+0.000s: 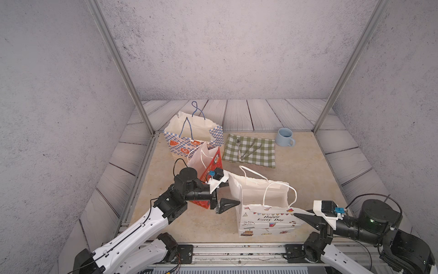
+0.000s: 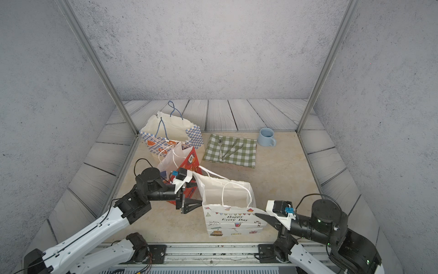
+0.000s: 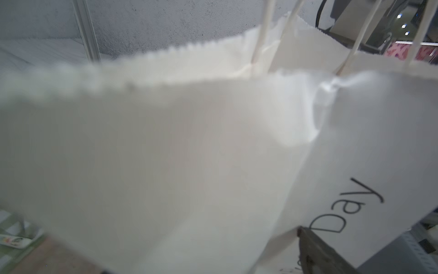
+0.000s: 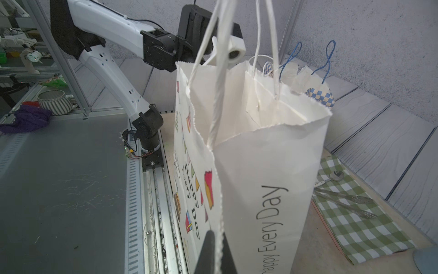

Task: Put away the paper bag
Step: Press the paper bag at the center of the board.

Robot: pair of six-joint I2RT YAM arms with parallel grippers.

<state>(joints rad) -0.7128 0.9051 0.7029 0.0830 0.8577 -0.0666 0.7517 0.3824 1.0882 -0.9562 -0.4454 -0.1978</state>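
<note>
While the white printed paper bag (image 1: 265,220) stood near the table's (image 1: 296,180) front edge, both hands flanked it.
The right hand (image 1: 298,215) gripped its rim; the left hand (image 1: 233,193) gaped wide at the opposite wall. A hard pull could have torn the thin paper or tipped it onto the red paper bag (image 1: 208,166) behind. Blurred paper filled the left wrist view, hiding any contact.

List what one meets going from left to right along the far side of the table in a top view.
blue checked bag → green checked cloth → blue mug
</note>
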